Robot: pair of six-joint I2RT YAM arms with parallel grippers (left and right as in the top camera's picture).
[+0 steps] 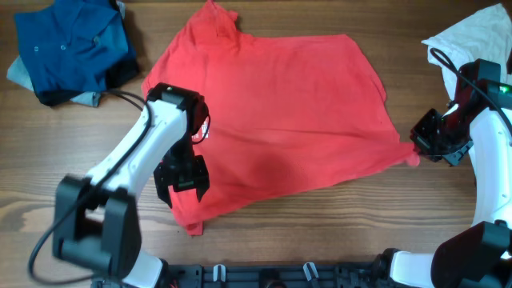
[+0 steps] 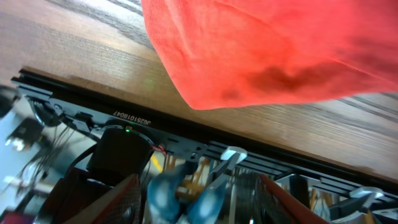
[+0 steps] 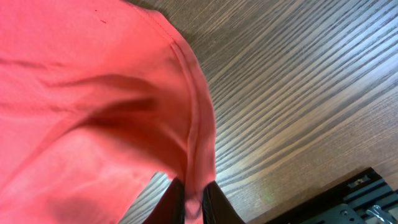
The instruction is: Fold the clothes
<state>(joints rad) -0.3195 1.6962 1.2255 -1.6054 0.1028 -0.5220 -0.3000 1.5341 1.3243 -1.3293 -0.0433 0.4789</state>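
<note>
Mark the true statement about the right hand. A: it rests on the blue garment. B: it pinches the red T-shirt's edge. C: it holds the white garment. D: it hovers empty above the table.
B: in the right wrist view the right hand has its fingers closed on the seamed edge of the red T-shirt.

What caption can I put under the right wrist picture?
The right gripper, jaws shut, pinches an edge of the red short-sleeved cotton T-shirt over the brown wooden table.

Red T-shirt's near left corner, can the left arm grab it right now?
Probably yes: the left hand hangs open over the red T-shirt close to that corner, holding nothing, and nothing covers the corner.
</note>
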